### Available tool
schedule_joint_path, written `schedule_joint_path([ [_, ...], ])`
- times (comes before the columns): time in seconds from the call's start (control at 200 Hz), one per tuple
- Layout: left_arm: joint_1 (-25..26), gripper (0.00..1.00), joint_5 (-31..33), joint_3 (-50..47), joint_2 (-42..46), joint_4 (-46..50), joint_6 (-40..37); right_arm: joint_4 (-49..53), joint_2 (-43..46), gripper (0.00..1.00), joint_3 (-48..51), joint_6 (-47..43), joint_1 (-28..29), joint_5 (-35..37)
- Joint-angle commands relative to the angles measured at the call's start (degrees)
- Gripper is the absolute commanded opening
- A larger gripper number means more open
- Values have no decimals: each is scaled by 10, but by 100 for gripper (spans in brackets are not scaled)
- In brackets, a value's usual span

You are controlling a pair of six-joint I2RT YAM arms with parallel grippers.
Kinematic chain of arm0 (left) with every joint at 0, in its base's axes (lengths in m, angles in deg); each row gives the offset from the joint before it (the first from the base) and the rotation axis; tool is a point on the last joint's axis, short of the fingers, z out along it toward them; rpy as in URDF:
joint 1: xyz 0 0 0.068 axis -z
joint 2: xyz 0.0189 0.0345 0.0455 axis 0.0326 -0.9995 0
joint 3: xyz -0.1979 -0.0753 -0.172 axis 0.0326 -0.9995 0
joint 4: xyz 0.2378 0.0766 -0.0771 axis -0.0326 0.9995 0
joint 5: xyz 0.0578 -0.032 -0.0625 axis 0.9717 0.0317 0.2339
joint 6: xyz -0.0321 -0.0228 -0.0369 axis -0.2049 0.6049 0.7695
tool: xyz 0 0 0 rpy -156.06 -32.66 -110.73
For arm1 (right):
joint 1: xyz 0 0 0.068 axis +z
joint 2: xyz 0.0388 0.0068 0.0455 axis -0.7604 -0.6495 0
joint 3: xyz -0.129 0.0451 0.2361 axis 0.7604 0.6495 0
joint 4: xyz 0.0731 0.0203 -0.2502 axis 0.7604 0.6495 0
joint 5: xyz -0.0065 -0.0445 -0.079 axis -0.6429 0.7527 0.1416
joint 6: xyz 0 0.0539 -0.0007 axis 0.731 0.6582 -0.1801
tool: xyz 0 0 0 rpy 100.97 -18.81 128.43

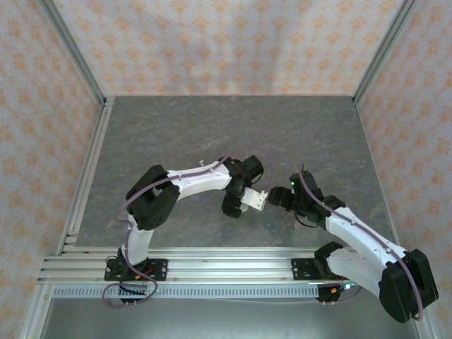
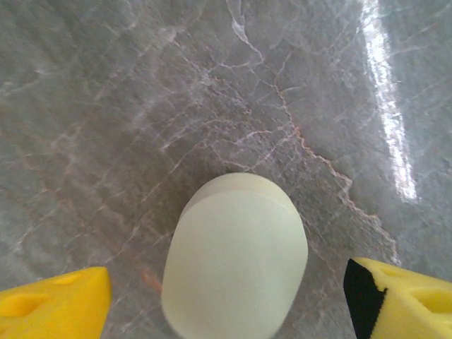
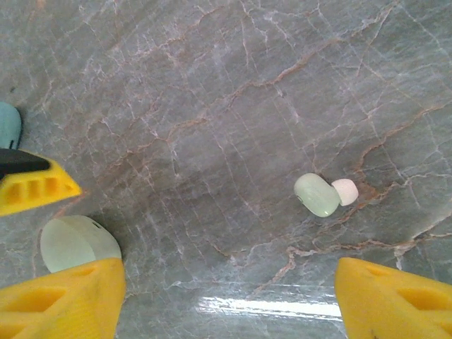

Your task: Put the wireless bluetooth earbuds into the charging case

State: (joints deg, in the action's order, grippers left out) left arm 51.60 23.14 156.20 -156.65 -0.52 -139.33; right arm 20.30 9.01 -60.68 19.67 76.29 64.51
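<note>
A grey veined table (image 1: 212,134) is stretching between peach-patterned walls (image 1: 226,42), while aluminium rails (image 1: 226,263) are running along its near and left edges.

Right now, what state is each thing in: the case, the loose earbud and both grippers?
charging case: lid looks shut, resting on the table, untouched.
earbud: lying loose on the table, outside the case, white tip showing.
left gripper: open, one finger on each side of the case, with a gap on both sides.
right gripper: open, holding nothing, with the earbud on the table ahead of it.
</note>
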Motion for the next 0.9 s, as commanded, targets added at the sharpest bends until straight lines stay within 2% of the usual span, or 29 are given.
schedule_joint_path([
  [0.0, -2, 81, 1, 19, -14, 1, -11, -23, 4, 77, 10, 17, -4, 5],
  [0.18, -21, 61, -39, 29, -25, 4, 16, -35, 8, 78, 21, 33, -4, 5],
  [0.345, -43, 36, -83, 0, 15, -19, 43, -66, 17, 78, 32, 51, -5, -20],
  [0.515, -55, 34, -97, -32, 62, -31, 73, -141, 18, 77, 42, 84, -5, -90],
  [0.685, -67, 34, -107, -61, 157, -39, 118, -234, 23, 78, 58, 153, 0, -164],
  [0.896, -71, 34, -156, -95, 242, -49, 160, -262, 67, 78, 32, 188, 58, -151],
])
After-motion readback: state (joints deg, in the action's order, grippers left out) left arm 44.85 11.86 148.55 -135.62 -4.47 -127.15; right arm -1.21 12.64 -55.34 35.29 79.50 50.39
